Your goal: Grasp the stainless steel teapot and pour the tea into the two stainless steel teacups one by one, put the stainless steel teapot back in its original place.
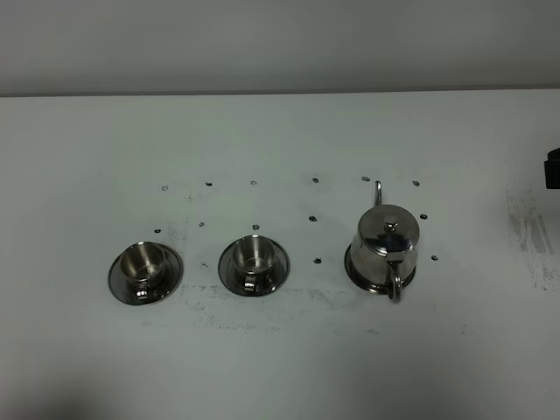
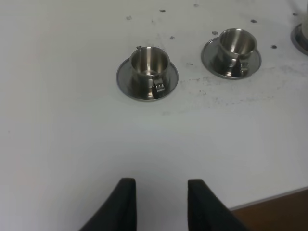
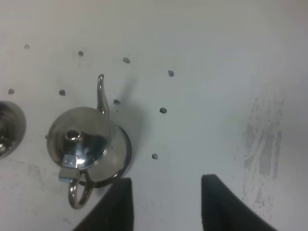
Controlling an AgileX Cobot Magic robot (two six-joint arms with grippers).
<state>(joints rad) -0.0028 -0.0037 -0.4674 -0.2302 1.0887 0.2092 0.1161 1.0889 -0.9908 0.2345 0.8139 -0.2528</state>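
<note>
Nearest the lens in each wrist view, two dark fingers are seen. The left gripper (image 2: 161, 185) is spread wide with nothing between its fingers, hung over bare table (image 2: 72, 144) short of the cups. The right gripper (image 3: 166, 180) is likewise parted and empty, just beside the teapot (image 3: 84, 139) but not touching it.

The teapot is seen upright on its saucer (image 1: 352, 267) at the right of the table, lid on, its handle (image 1: 395, 284) turned toward the near edge and its spout (image 1: 378, 191) toward the far side. The left cup (image 1: 144, 262) and the middle cup (image 1: 253, 255) stand apart in a row to its left. No liquid can be made out in either.

The task is judged to be at its start: the teapot has not been grasped, both pours are left, and so is the return to the saucer.

No brand, label or writing can be read; only dark dots (image 1: 315, 217) and scuffs mark the table.
</note>
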